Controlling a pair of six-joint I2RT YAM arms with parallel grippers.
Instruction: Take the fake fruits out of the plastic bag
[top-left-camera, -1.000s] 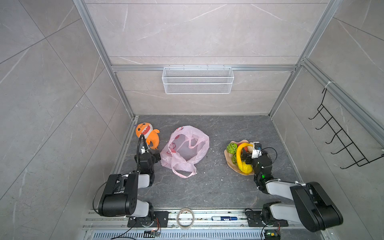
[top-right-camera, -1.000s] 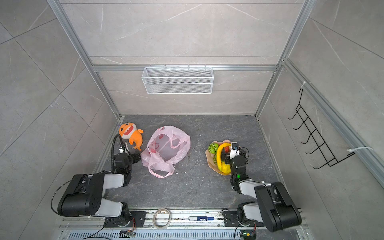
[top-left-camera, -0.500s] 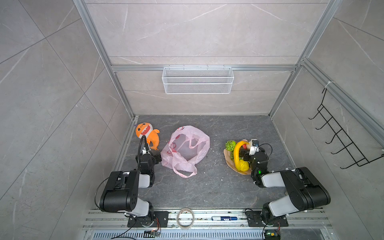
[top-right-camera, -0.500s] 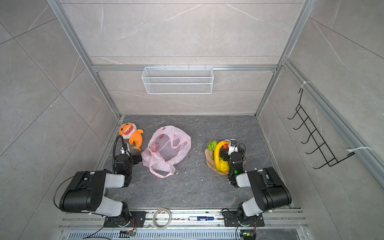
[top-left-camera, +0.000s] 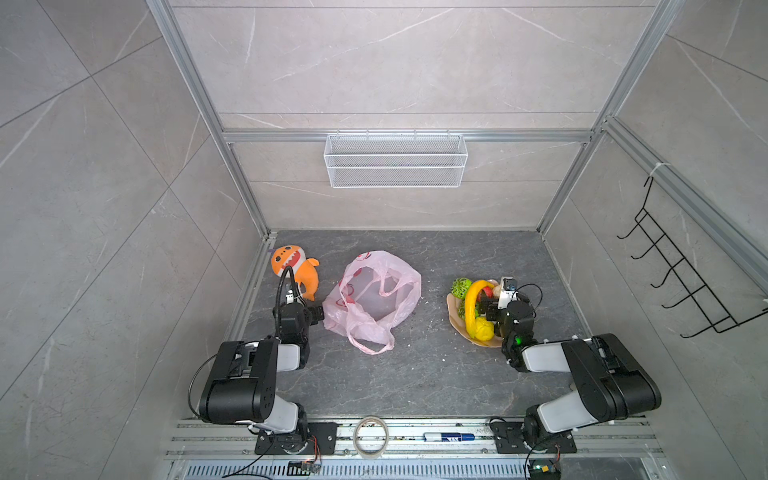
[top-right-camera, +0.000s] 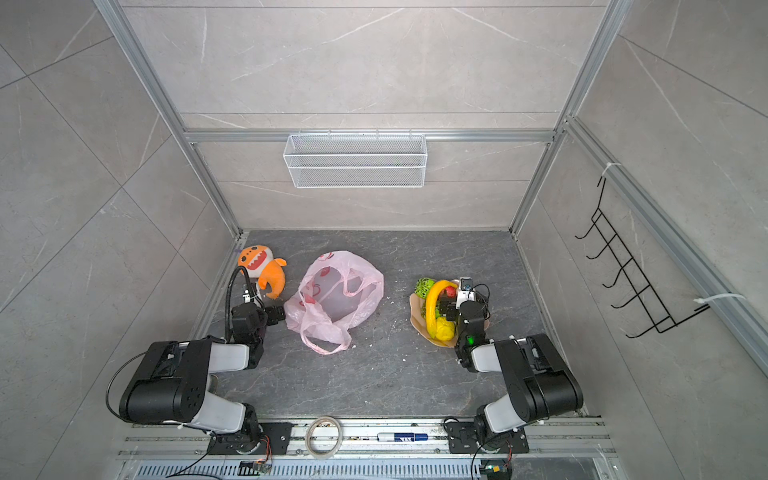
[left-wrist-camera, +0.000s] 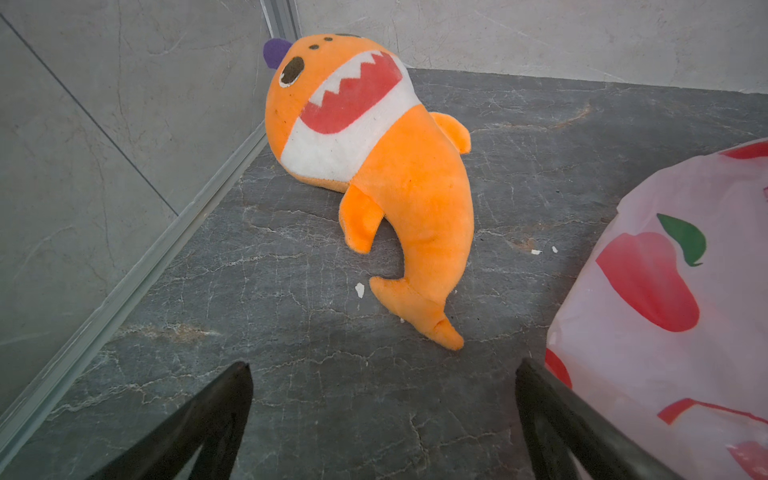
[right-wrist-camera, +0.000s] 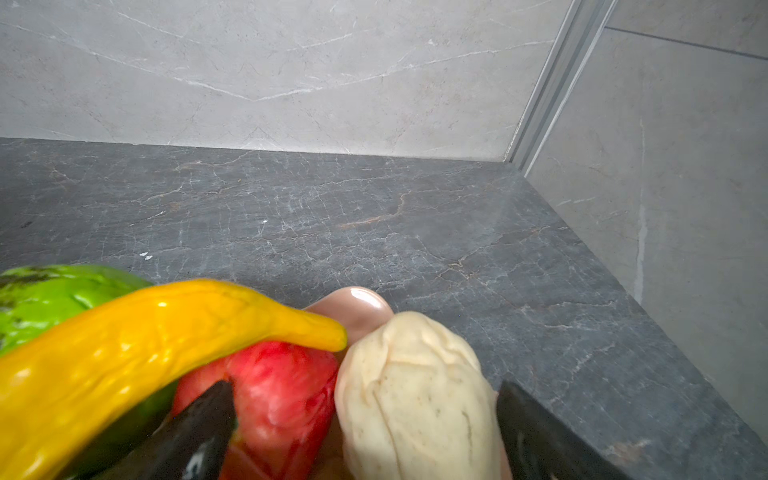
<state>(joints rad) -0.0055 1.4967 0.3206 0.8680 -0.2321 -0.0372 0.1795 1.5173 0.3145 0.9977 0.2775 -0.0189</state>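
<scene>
now, fake fruits (top-left-camera: 470, 307) under wide right tool (right-wrist-camera: 363, 388); plastic bag (top-left-camera: 374, 299) beside wide left tool (left-wrist-camera: 383, 363)

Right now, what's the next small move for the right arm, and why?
Probably lift the right claw straight up, clear of the bowl: it's open over the cream piece, gripping nothing, the fake fruits sit piled in the bowl, and the plastic bag looks flat and empty.

You see the pink plastic bag (top-left-camera: 374, 299) slumped, mouth open, left of middle on the bench (top-left-camera: 432, 374); the fake fruits (top-left-camera: 471, 303) sit heaped in the bowl (top-left-camera: 457, 328) toward its right edge.
</scene>
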